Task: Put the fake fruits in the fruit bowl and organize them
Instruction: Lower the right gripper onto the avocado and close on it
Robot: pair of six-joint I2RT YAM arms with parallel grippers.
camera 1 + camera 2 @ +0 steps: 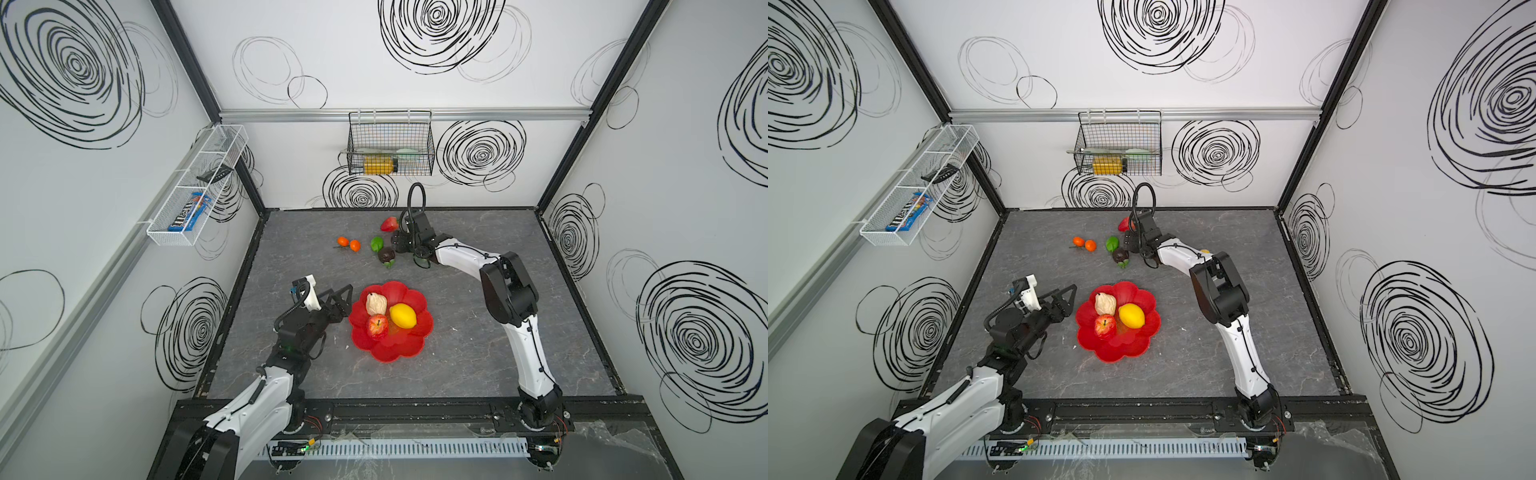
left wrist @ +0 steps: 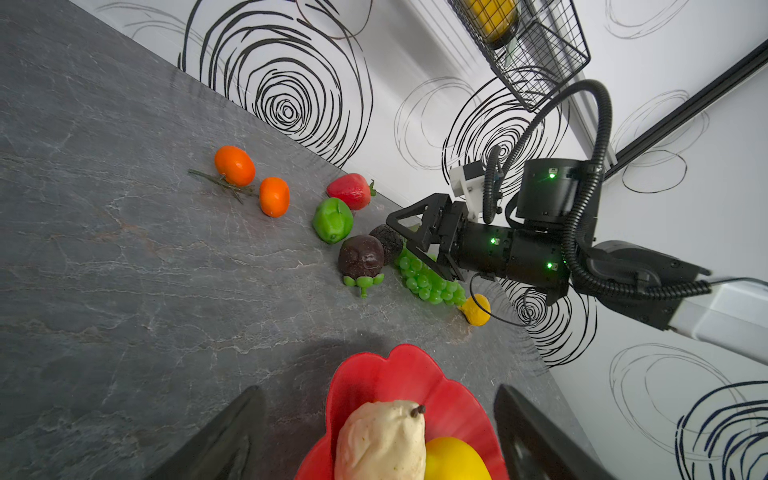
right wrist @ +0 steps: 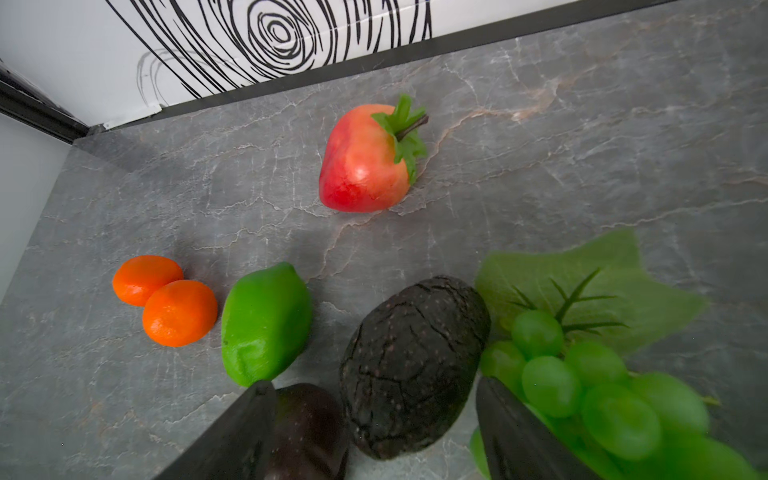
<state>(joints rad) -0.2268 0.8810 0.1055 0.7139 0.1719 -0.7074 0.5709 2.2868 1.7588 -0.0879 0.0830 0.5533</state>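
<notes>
With three fake fruits (image 1: 403, 316) in the fruit bowl (image 1: 392, 352) mid-table, the rest lie loose at its 12 o'clock. Right gripper (image 2: 401, 237) straddles an avocado (image 3: 415, 365), jaws wide, not clamped; left gripper (image 1: 347, 303) wide, empty, at bowl's 9.

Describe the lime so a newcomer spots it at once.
On the grey table, look toward the far edge. The lime lies there between the two oranges and the right gripper. It is the only smooth, bright green single fruit; its neighbours are orange, red or dark.
</notes>
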